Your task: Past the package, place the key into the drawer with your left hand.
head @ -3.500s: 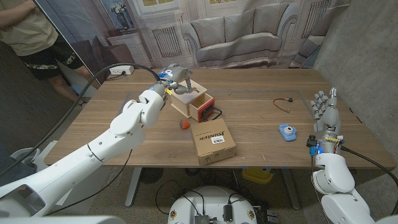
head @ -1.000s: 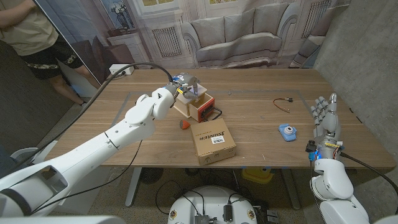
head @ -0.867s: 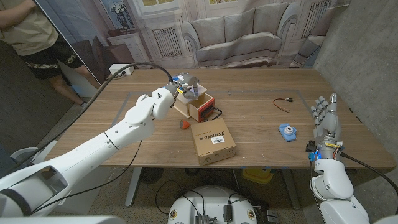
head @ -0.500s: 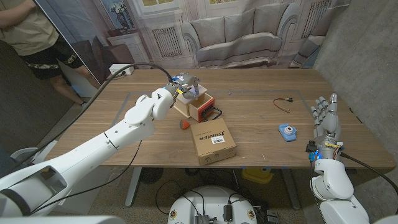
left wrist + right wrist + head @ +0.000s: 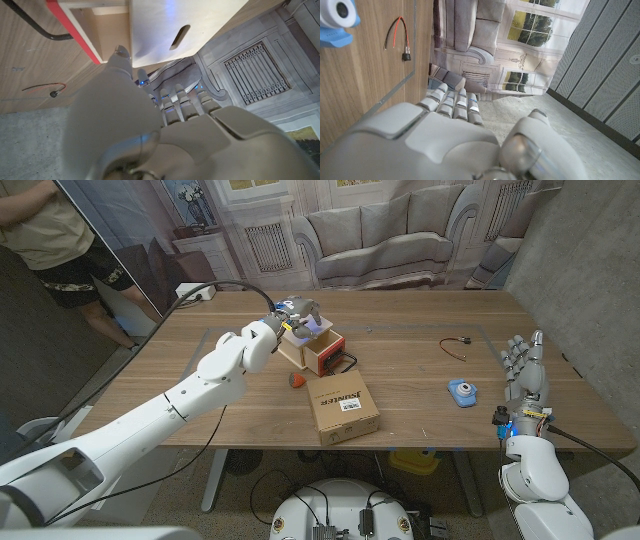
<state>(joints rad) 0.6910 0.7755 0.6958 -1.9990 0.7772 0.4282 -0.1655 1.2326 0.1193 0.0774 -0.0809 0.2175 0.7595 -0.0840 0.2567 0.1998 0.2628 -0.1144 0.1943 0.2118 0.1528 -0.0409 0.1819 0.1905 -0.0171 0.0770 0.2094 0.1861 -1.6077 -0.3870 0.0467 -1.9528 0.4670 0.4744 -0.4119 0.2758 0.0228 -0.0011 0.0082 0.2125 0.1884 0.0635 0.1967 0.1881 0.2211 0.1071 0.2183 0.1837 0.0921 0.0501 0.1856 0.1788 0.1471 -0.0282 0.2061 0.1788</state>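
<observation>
The drawer (image 5: 318, 350), a small wooden box with a red front, stood open near the middle of the table (image 5: 420, 370), and everything else is placed from it. The left hand (image 5: 300, 314) hovered just over its far rim, fingers curled downward toward the opening; whether they pinched anything could not be told, and the key itself could not be made out in any view. In the left wrist view the drawer's red edge (image 5: 75, 27) and pale wooden side lay directly beyond the fingers (image 5: 175, 100). The package (image 5: 343, 407), a cardboard box, lay just on the robot's side of the drawer, with a small red-brown ball (image 5: 296, 379) between them. A blue round gadget (image 5: 462, 391) and a red-and-black wire (image 5: 455, 345) lay well to the drawer's right. Farther right, at the table's edge, the right hand (image 5: 523, 370) stood upright, fingers straight and slightly apart, holding nothing.
</observation>
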